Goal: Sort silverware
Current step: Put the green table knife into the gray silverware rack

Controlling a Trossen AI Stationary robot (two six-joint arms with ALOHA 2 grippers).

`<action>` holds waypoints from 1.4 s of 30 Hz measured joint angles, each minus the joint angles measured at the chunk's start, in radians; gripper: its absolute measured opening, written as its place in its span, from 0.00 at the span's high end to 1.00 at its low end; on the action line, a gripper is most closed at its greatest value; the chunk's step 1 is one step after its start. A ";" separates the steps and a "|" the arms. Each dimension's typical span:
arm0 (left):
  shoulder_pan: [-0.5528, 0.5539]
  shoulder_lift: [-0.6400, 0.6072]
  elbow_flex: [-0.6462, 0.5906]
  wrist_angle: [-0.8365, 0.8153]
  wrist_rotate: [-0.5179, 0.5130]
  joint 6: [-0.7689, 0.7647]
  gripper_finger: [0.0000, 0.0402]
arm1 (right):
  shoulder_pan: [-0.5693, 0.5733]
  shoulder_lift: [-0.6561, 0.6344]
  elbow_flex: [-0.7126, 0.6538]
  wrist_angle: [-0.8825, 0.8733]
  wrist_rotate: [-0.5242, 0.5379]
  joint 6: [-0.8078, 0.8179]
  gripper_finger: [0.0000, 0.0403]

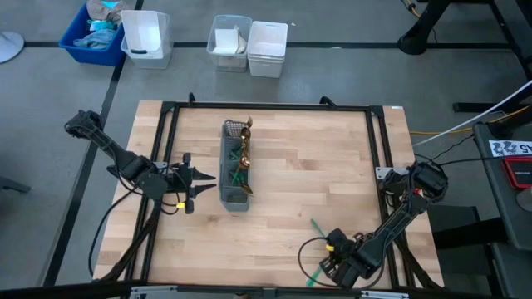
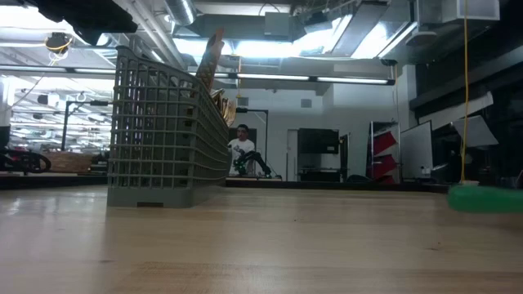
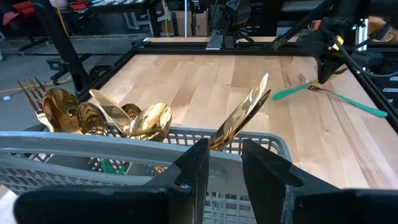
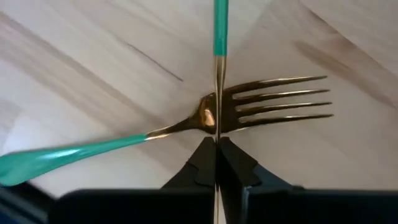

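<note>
The right tool (image 4: 216, 142) sits lowest and closest, by the worktop's (image 1: 332, 166) near edge toward its right corner; its fingers are pressed together on what appears to be the thin gold shaft of a slim piece (image 4: 220, 31), seen edge-on with its teal handle pointing away. Directly under the fingertips lies a fork (image 4: 273, 106), flat on the wood, its neck crossed by that shaft and its teal handle trailing off to one side; these two pieces of silverware are the only ones outside the caddy (image 1: 235, 178).

The risks sit in that crossing. The pinch is on a very narrow edge, so the piece may swivel or slip as it rises; the fork touches it and could be dragged or flicked, and so close to the near edge it could go off the worktop.

Farther in, left of centre, stands the grey mesh caddy, holding gold spoons (image 3: 152, 121) and the other pieces upright, heads up; the left tool (image 3: 221, 162) hangs just beside its left wall, fingers spread partway with nothing between them. Any forward drift there would likely shove the light caddy and upset the carry.

Beyond the far edge stand white bins (image 1: 268, 48) on the floor; a person (image 2: 242, 147) sits deep in the room.
</note>
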 joint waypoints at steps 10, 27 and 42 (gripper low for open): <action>0.000 0.000 0.000 0.038 0.000 0.004 0.78 | -0.116 0.000 0.149 -0.096 0.005 -0.272 0.99; 0.000 0.000 0.000 0.082 0.000 0.078 0.78 | -0.388 -0.003 0.589 -0.521 0.080 -0.972 0.99; 0.032 0.065 0.000 0.418 0.001 0.354 0.78 | -0.661 -0.004 0.687 -0.484 0.162 -1.484 0.99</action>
